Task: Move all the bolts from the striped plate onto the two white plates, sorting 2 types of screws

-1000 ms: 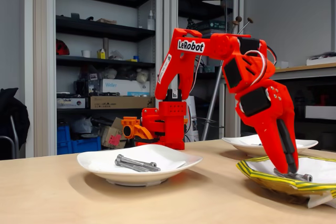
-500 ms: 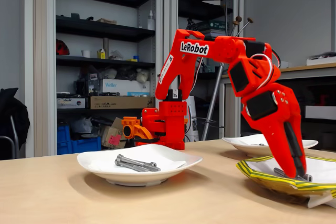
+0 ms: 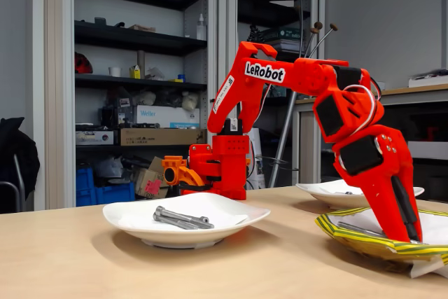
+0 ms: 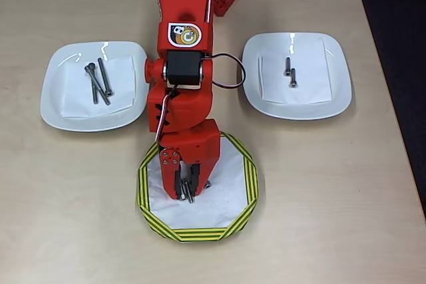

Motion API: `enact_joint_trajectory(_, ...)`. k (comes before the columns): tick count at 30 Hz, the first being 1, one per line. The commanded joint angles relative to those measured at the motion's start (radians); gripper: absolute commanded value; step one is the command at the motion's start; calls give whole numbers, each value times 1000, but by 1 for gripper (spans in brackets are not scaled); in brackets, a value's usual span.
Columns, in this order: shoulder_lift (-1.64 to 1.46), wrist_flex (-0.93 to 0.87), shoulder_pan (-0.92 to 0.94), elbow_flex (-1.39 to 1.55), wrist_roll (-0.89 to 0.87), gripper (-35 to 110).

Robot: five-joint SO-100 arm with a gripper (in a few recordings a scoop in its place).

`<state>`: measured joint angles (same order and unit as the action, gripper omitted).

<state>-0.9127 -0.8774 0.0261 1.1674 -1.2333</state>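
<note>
Sorting is partly complete, judging from how the bolts lie. In the overhead view, the white plate near the worktop's left edge [image 4: 93, 84] carries three long bolts [image 4: 100, 81] lying crossed on a paper sheet. The white plate near the right edge [image 4: 296, 74] carries two short bolts [image 4: 289, 72] lying close together near its centre.

The striped plate [image 4: 247, 184] sits near the front edge of the worktop, between the two white plates and nearer the camera's bottom edge. At least one long bolt [image 4: 188, 189] remains on it, lying between the fingers of the gripper [image 4: 186, 187]. Something small and grey shows just beside the gripper's right side on the paper; whether it is another short bolt cannot be told.

The gripper is lowered onto the striped plate's white centre. In the fixed view the gripper [image 3: 408, 232] reaches down to the plate surface. Its fingers stand close around the bolt, but whether they are pinching it or merely bracketing it cannot be told.

Remaining work, as a judgement: clear the striped plate and deliver the long bolt to the left plate.
</note>
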Motion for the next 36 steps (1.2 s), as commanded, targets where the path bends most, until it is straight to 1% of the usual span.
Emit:
enact_joint_trajectory(1,-12,-25,20,9,-6,7)
enact_joint_trajectory(6,-12,-44,38,11,20,5)
enact_joint_trajectory(9,-18,-67,48,9,21,0)
enact_joint_trajectory(22,-67,-184,14,-78,63,0)
enact_joint_trajectory(29,-81,-285,-34,-202,66,0)
enact_joint_trajectory(36,-74,-247,-104,-210,12,5)
